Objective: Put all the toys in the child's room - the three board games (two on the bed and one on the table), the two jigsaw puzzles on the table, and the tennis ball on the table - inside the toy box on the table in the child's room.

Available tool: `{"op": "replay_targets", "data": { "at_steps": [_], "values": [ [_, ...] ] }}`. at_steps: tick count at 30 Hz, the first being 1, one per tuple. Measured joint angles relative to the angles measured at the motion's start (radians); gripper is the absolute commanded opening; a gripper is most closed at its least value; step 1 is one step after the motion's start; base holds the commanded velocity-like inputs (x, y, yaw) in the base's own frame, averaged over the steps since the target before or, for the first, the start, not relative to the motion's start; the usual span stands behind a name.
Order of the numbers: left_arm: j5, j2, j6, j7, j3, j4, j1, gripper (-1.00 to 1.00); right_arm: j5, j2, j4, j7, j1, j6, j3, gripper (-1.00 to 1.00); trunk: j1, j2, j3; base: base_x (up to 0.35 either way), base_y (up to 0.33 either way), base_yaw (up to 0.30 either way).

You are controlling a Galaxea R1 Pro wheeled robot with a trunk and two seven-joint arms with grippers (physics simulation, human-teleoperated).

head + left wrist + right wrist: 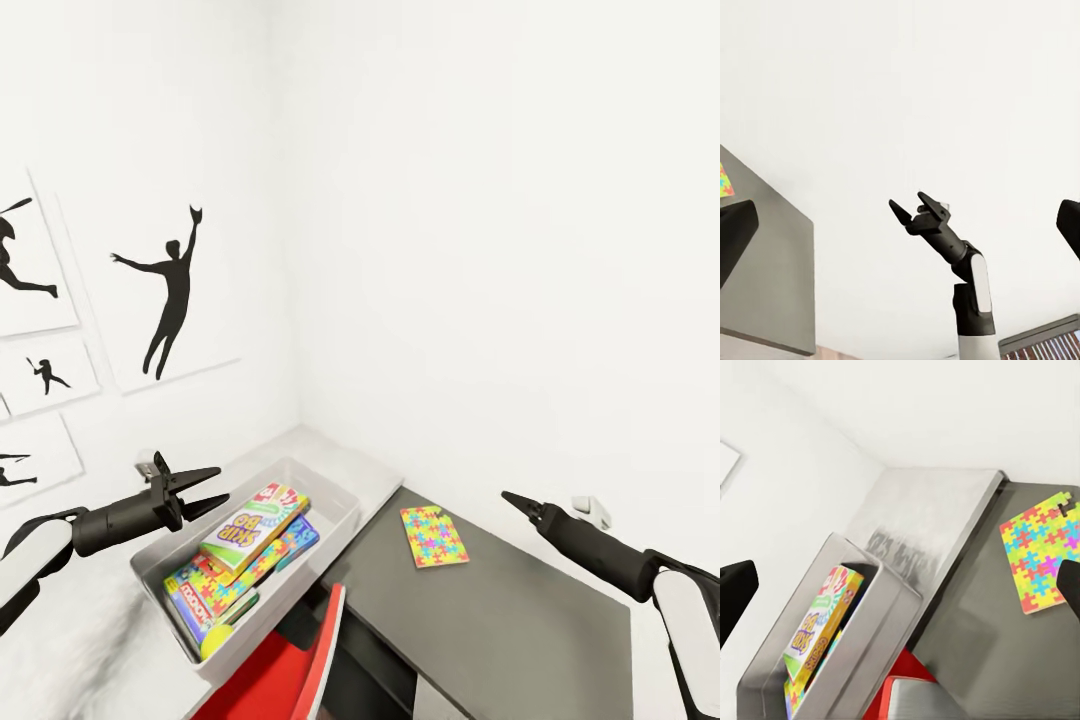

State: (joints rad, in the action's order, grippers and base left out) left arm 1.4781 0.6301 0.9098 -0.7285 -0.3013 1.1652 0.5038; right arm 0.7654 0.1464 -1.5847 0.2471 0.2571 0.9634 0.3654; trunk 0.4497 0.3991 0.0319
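Observation:
The light grey toy box point(345, 515) stands on the pale table point(318, 447) in the corner. Inside it lie the Skip-Bo board game point(252, 525) on top, a jigsaw puzzle point(232, 585) under it, a blue box point(305, 532), another printed box point(185, 600) and the tennis ball point(217, 641). A second jigsaw puzzle point(433, 536) lies flat on the lower dark grey cabinet point(500, 620), apart from the box. My left gripper point(222, 484) hovers open over the box's left side. My right gripper point(507, 496) hangs open in the air to the right of the loose puzzle point(1042, 555).
A red chair point(290, 670) is tucked under the table's front edge, below the toy box point(896, 615). White walls close in behind and on the left, with black silhouette pictures point(170, 300) on the left one. The dark cabinet top is bare around the puzzle.

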Motion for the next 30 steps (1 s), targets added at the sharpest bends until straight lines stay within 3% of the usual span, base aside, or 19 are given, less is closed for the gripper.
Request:
{"op": "replay_targets", "data": {
  "at_steps": [10,21,30],
  "values": [
    [-0.001,0.000,-0.001,0.000,0.000,0.000,0.000,1.00,0.000,-0.001,0.000,0.000,0.000,-0.001,0.000,1.00,0.000,0.000,0.000,-0.051,-0.097,-0.044],
    [-0.001,-0.001,-0.001,0.000,0.000,0.000,0.000,1.00,0.000,0.000,0.002,0.000,0.000,-0.001,0.000,1.00,0.000,0.000,0.000,-0.081,-0.202,-0.259],
    [-0.001,0.000,-0.001,0.000,0.000,0.000,0.000,1.00,0.000,0.000,0.004,0.000,0.000,-0.002,0.000,1.00,0.000,0.000,0.000,-0.005,-0.041,-0.279]
  ]
}}
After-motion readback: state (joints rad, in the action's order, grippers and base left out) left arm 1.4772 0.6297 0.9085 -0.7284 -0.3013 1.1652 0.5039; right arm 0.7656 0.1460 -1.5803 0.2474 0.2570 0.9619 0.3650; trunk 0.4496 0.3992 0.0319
